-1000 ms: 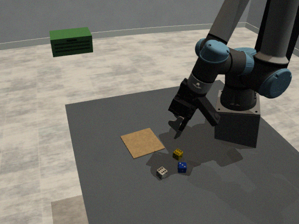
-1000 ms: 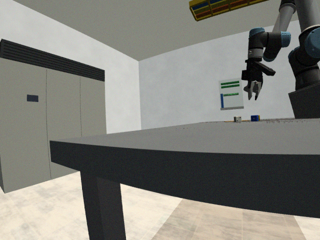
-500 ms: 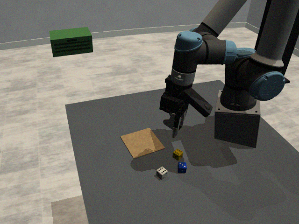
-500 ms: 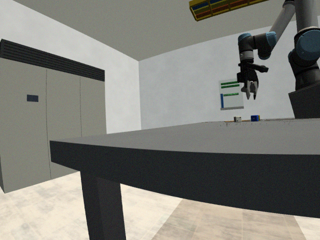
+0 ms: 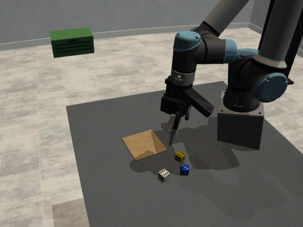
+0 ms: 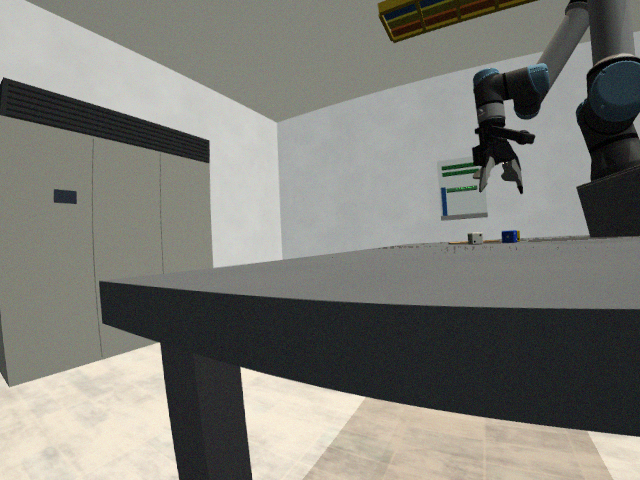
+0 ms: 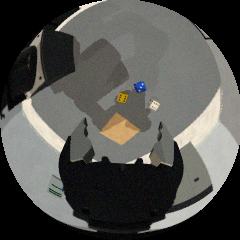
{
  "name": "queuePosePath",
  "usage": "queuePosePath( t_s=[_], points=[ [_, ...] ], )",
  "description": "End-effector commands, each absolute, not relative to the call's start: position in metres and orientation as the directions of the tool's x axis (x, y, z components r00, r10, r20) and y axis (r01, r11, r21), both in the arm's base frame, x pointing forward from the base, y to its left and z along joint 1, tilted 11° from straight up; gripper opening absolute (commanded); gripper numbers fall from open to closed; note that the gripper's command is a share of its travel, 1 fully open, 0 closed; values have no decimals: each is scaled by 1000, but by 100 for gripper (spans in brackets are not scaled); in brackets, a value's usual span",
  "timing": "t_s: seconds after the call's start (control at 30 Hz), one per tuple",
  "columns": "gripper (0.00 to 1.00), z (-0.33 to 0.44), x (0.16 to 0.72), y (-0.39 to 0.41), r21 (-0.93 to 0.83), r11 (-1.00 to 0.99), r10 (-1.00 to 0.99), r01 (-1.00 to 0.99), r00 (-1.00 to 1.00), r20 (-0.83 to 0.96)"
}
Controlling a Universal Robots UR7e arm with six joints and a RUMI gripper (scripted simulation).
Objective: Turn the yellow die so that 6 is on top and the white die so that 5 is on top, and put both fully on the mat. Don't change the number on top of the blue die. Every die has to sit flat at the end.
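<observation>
The yellow die [image 5: 180, 156] [image 7: 122, 98] sits flat off the mat, 6 on top. The white die [image 5: 164, 174] [image 6: 475, 238] [image 7: 155, 105] sits flat off the mat; its top looks like 6. The blue die [image 5: 184, 170] [image 6: 509, 236] [image 7: 140, 87] sits flat beside the yellow die, with 3 on top as far as I can tell. In the exterior view it hides most of the yellow die. The tan square mat [image 5: 139, 144] [image 7: 120, 132] bears no die. My gripper [image 6: 501, 192] [image 7: 123, 120] is wide open and empty, high above the table, pointing down.
The dark grey table [image 5: 105, 117] [image 6: 310, 279] carries the arm's base block [image 5: 238, 129] behind and to the right of the dice in the top view. The arm's shadow falls across the dice area and part of the mat. A green box [image 5: 72, 44] stands well beyond the table.
</observation>
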State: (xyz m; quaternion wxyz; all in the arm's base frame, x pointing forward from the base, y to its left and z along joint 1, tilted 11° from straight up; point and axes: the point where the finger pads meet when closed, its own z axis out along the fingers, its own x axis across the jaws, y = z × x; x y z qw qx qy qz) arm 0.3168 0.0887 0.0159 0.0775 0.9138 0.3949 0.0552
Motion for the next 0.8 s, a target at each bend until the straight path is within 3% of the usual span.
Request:
queuePosePath(
  t_s=[0.0, 0.33, 0.77],
  points=[
    [100, 16, 317, 89, 185, -676, 731, 714, 681, 40],
    [100, 14, 316, 89, 187, -619, 779, 763, 626, 25],
    [100, 6, 312, 92, 182, -324, 941, 928, 336, -41]
  ],
)
